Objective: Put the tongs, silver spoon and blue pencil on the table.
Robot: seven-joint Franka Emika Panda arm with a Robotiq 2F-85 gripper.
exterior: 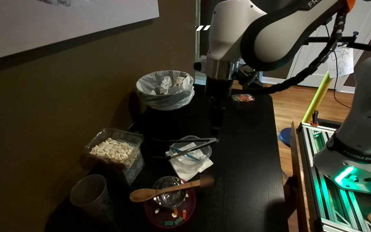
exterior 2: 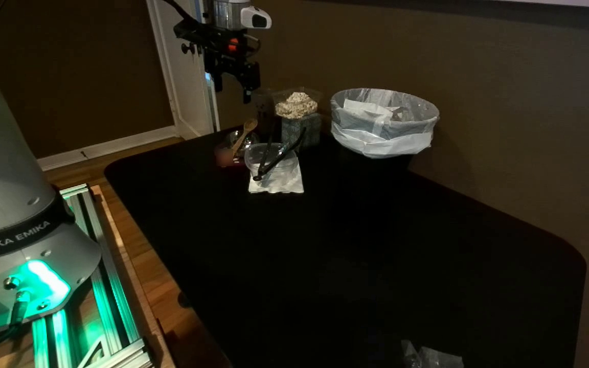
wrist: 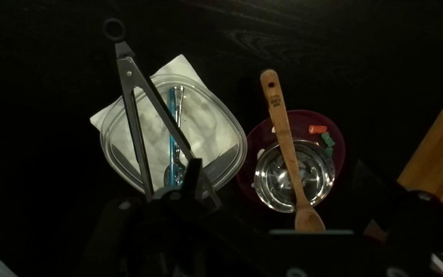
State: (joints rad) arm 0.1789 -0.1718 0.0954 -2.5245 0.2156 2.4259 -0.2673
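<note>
The tongs (wrist: 134, 127) are laid across the tub (wrist: 241, 143), both ends projecting past it. Inside it, the silver spoon (wrist: 179, 101) and the pencil (wrist: 173, 161) are laid alongside each other. Beneath the tub, a napkin (wrist: 183, 65) is spread on the worktop (exterior 2: 376, 255). Near the tub, a wooden spoon (wrist: 289, 154) is rested over a bowl (wrist: 267, 181). Higher than the tub, the claw (exterior 2: 232, 94) is held with its jaws apart.
</note>
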